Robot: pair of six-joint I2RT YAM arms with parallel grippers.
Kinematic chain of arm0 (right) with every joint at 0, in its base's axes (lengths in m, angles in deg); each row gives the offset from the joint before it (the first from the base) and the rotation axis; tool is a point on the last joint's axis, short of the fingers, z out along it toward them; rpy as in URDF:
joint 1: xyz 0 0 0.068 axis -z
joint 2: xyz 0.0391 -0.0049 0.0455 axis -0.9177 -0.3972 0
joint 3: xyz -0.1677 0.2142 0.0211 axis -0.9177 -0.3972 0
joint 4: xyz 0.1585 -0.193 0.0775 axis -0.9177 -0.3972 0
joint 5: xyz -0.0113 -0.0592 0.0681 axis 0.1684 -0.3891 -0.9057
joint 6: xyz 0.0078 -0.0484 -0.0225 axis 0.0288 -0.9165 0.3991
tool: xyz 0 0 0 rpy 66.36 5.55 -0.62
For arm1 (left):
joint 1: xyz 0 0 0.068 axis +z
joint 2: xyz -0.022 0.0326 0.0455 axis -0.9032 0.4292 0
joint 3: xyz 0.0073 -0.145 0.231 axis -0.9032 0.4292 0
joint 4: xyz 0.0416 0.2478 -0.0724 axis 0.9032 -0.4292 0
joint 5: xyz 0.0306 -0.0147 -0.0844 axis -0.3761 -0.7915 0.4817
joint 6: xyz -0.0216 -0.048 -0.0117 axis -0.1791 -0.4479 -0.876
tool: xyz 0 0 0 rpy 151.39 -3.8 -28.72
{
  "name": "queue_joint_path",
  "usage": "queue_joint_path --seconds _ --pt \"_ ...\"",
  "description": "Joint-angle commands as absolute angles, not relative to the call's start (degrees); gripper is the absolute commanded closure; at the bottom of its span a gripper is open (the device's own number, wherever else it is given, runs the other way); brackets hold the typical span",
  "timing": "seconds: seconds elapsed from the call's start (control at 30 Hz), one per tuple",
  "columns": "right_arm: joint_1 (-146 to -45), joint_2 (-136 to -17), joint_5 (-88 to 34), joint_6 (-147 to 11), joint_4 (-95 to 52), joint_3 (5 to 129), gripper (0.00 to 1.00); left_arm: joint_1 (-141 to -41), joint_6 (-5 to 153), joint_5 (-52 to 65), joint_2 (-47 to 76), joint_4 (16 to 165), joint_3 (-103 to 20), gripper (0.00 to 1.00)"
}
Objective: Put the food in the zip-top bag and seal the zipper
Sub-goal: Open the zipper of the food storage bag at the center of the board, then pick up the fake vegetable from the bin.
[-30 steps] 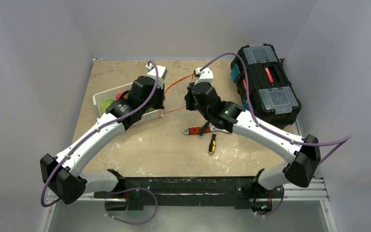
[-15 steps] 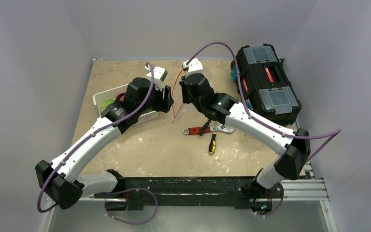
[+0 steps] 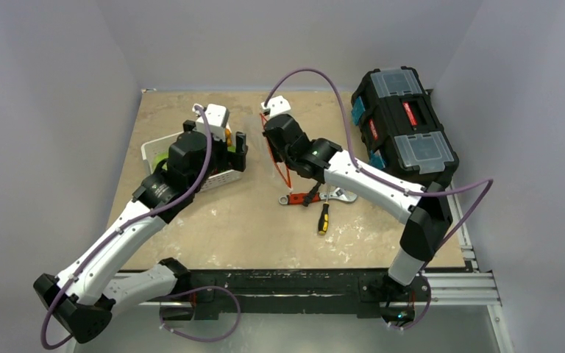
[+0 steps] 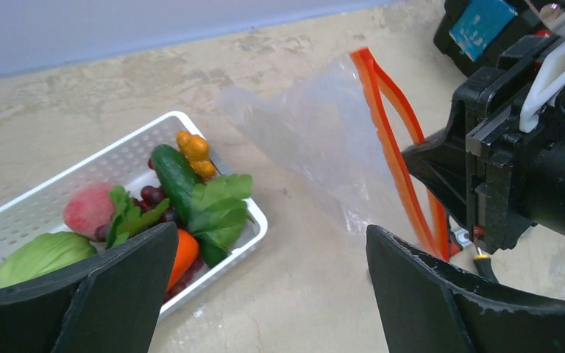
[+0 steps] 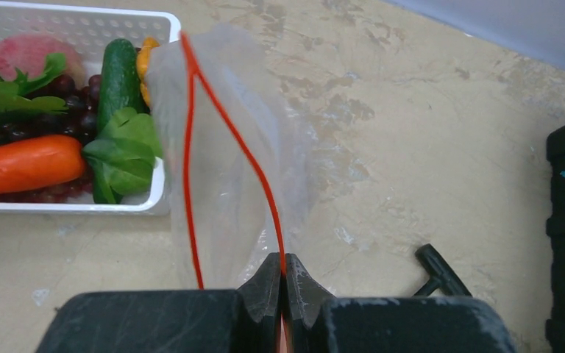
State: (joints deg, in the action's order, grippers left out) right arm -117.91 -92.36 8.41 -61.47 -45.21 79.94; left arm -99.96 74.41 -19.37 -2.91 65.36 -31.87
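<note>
Firstly, nearest the arm bases, we note a yellow-handled screwdriver [image 3: 324, 218] and a red-handled wrench [image 3: 305, 197] lying on the desk [image 3: 228, 228], both right of the white basket [image 3: 151, 151] and nearer than it. Further in, the right arm [image 3: 368, 184] extends toward the basket's right end. The right jaws are pressed together on the zipper [image 4: 388, 143], pinching the red-orange strip at one point. From that grip the zip-top bag [image 4: 316, 140] hangs as a clear crinkled sheet just right of the basket, its mouth parted so the strip forms a narrow loop. We cannot tell whether its lower edge touches the desk. The left arm [image 3: 132, 224] holds the left jaws above the basket's right end, and they stand wide apart. Inside the basket lie the carrot [image 4: 182, 252], cabbage [image 4: 40, 257], leafy greens [image 4: 217, 209], grapes [image 4: 153, 195] and peach [image 4: 87, 209], with the cucumber [image 4: 175, 170] and small orange piece [image 4: 196, 153] toward its right end, beside the bag. Farthest off, well right of the basket, sits a black toolbox [image 3: 404, 125].
</note>
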Motion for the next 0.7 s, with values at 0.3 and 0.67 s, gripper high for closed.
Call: queue_joint_path --seconds 0.3,0.67 --pt "-117.8 -84.9 22.5 -68.0 -48.3 83.9 1.00 -99.8 78.8 -27.0 -7.6 71.0 -29.9 0.01" --pt "-120.1 -93.2 25.4 -71.3 -49.7 86.8 1.00 -99.7 80.5 -30.1 -8.5 72.2 -28.8 0.01"
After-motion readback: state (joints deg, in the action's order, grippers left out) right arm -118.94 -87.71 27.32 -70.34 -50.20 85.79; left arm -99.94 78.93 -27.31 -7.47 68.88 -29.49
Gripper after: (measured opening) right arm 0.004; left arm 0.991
